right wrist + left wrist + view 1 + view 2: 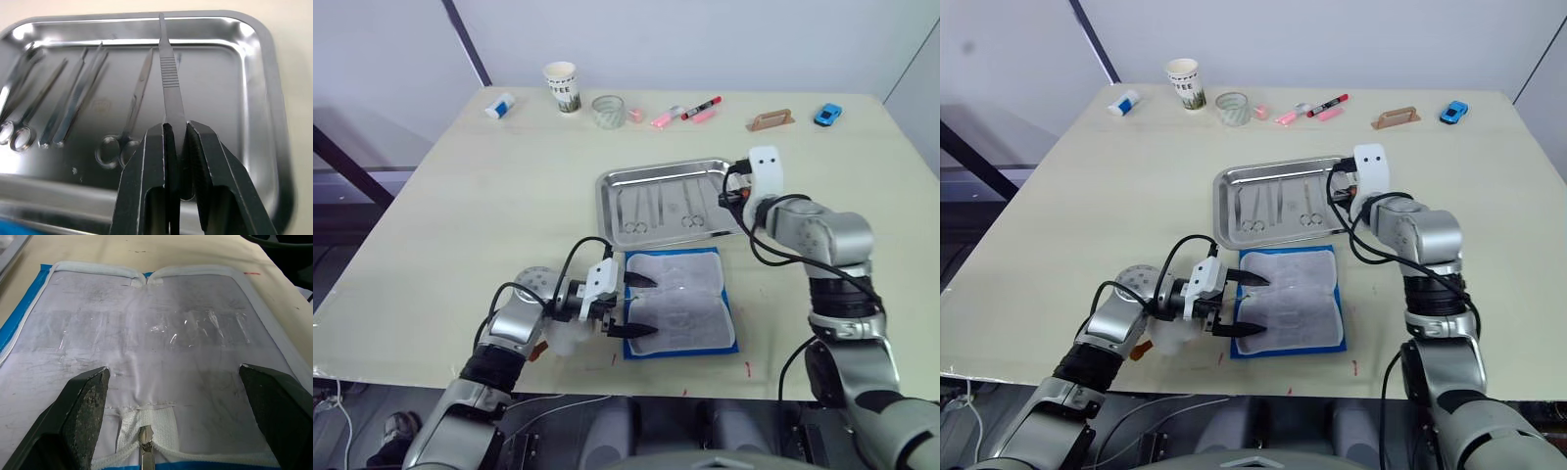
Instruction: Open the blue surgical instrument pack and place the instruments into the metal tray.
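1. Holding a thin steel scalpel handle [166, 83] pinched flat between the fingers of my right claw [177, 132], I hover over the near right end of the metal tray [607, 182].
2. Just below and beyond my fingertips lie the other instruments [73, 93], scissors and forceps side by side on the tray floor.
3. My left claw [628, 305] hangs spread wide over the blue pack [677, 299], gripping nothing; the pack lies unfolded flat, lining up, right under it and just beside the tray's near rim.
4. Risk as I judge it: the handle is slim and slick, gripped near one end, so it could pivot or slip.
5. Releasing too close to the rim could let it bounce off the tray or land across the scissors.
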Available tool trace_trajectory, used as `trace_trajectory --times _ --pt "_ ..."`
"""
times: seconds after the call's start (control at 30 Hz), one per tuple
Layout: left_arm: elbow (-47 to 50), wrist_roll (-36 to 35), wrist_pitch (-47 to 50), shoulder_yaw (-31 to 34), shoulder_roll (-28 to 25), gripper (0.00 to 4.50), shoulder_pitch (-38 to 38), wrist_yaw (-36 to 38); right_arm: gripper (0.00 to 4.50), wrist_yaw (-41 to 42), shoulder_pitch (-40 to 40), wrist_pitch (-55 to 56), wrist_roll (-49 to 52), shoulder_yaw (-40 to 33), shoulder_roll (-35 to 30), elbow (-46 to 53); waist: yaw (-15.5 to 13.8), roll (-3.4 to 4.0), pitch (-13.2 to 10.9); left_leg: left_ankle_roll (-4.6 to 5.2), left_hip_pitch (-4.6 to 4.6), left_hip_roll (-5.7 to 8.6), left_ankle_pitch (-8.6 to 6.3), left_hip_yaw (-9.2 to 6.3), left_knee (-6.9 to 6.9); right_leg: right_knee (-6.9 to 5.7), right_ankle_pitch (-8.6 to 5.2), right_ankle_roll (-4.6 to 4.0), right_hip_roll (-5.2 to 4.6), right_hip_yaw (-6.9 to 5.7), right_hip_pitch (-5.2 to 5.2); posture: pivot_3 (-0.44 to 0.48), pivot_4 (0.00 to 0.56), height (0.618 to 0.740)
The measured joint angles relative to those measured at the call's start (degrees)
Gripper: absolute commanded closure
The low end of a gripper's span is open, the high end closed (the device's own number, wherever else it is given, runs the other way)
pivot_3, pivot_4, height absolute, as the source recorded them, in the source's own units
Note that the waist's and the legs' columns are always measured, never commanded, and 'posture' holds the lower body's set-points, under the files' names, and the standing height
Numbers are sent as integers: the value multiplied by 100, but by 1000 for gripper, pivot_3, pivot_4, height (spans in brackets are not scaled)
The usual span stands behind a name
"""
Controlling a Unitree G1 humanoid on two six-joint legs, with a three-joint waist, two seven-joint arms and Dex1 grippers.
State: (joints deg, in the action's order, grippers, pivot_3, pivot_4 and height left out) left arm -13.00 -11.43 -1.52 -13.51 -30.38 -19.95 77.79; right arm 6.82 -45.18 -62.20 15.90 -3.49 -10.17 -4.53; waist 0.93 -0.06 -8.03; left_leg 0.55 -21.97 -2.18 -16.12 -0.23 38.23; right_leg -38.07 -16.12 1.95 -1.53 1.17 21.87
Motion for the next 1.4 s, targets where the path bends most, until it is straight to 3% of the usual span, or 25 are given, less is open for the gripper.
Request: trace_trajectory --times 0.3,0.53,1.1,1.17,1.2,1.27,1.3,1.33,1.4 --pt "63 -1 0 7 -1 0 56 -66 4398 -509 -126 839 -266 -139 608 -1099 6 5 -3 0 -1 0 0 2 -2 0 0 0 -2 3 2 0 150 740" --pt "103 -1 0 16 -3 0 89 -96 4398 -688 -196 1214 -391 -227 730 -1526 9 9 -5 0 -1 -1 0 3 -5 1 0 0 -2 4 3 0 150 740" --pt "35 -1 -36 13 0 0 80 -94 4398 -739 -232 1492 -432 -333 788 -1817 10 12 -7 0 -1 -2 0 4 -6 1 0 0 -2 5 4 0 150 740" --pt "25 -1 -45 13 1 0 79 -92 3380 -736 -232 1492 -433 -332 788 -1817 10 12 -8 0 0 -2 0 4 -6 0 0 0 -3 5 4 0 150 740" --pt "15 -1 -53 13 2 0 78 -92 3204 -732 -232 1492 -433 -332 788 -1817 10 13 -8 0 0 -2 0 4 -6 0 0 0 -3 5 4 0 150 740" --pt "8 -1 -59 13 3 0 78 -90 2378 -728 -232 1492 -433 -332 787 -1817 10 13 -8 0 0 -2 0 4 -6 0 0 0 -3 5 4 0 150 740" --pt "5 -1 -63 13 4 0 78 -90 1859 -724 -232 1492 -434 -329 786 -1817 10 13 -8 0 0 -2 0 4 -6 0 0 0 -3 5 4 0 150 740" --pt "3 -1 -68 13 5 0 79 -90 903 -721 -232 1492 -436 -326 785 -1817 10 13 -8 0 0 -2 0 4 -6 0 0 0 -3 5 4 0 150 740" --pt "0 -1 -77 14 8 0 80 -90 903 -709 -232 1492 -441 -317 777 -1816 10 13 -8 0 0 -3 0 4 -6 0 0 0 -3 5 4 0 150 740"
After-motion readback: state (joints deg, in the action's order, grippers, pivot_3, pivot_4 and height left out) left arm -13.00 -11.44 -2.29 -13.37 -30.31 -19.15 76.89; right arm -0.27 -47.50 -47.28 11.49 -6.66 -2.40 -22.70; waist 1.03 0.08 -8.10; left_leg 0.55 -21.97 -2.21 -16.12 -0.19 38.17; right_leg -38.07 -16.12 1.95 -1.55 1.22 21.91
